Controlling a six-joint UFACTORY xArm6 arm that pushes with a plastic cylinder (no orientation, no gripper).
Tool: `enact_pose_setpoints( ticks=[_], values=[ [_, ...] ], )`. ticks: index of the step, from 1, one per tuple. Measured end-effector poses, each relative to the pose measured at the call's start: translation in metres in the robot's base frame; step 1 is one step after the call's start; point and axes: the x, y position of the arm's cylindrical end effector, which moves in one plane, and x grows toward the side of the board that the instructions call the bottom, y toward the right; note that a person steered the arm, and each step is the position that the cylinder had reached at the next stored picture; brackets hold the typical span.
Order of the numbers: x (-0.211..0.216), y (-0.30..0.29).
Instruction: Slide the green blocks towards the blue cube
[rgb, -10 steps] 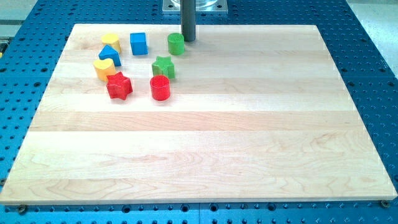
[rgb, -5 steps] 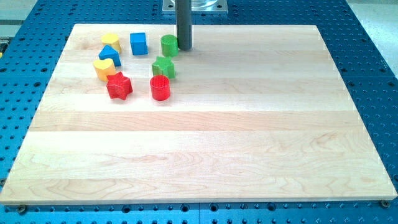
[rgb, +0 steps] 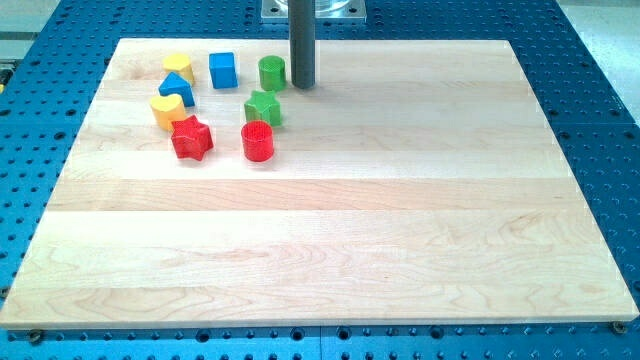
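Note:
The blue cube sits near the view's top left of the wooden board. A green cylinder stands just to its right, a small gap between them. A green star-shaped block lies below the cylinder. My tip is on the board just right of the green cylinder, a small gap apart, and up and right of the green star.
A red cylinder stands below the green star. A red star, a yellow block, a blue block and another yellow block cluster left of the blue cube. A metal mount is at the top edge.
The green cylinder slid left towards the blue cube, pushed by my tip. My tip has since drawn back slightly right and down, off the cylinder.

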Motion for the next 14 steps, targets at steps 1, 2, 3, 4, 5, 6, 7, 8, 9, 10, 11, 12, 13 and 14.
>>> enact_pose_setpoints(
  ticks=[1,2,3,4,5,6,7,8,9,10,11,12,13,14],
  values=[
    [-0.001,0.000],
    [-0.003,-0.002],
    [-0.015,-0.002],
    [-0.030,-0.002],
    [-0.036,-0.002],
    [-0.033,-0.002],
    [-0.015,-0.001],
    [0.003,-0.006],
    [0.003,-0.026],
    [0.005,-0.022],
    [0.050,0.014],
    [0.083,0.005],
    [0.084,-0.034],
    [0.084,-0.045]
  ],
)
